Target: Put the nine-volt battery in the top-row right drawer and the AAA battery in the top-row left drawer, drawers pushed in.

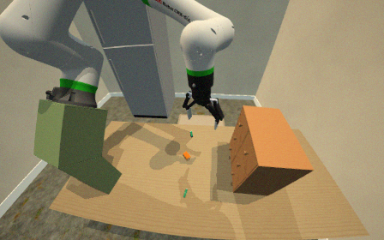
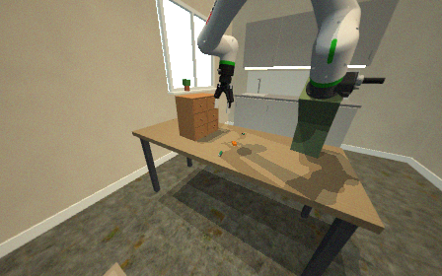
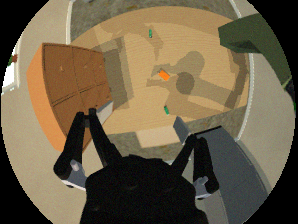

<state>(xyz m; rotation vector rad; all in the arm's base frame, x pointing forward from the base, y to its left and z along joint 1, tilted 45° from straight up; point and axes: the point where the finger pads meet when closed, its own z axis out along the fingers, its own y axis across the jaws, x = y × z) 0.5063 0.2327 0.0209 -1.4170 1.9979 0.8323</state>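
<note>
Overhead: gripper (image 1: 202,115) spread wide, pinching nothing, high above table (image 1: 129,206) near small chest (image 1: 274,141). Orange nine-volt battery (image 1: 186,155) mid-table, axis unclear; two green cells at 12 (image 1: 192,134) and 6 o'clock (image 1: 185,193), axes 12-to-6.

chest front: drawer faces of the chest (image 1: 241,154) all flush, open table (image 1: 141,201) before them; easy reach
pedestal: big green block (image 1: 70,141) walls off the side opposite the chest
middle: just three tiny batteries
</note>
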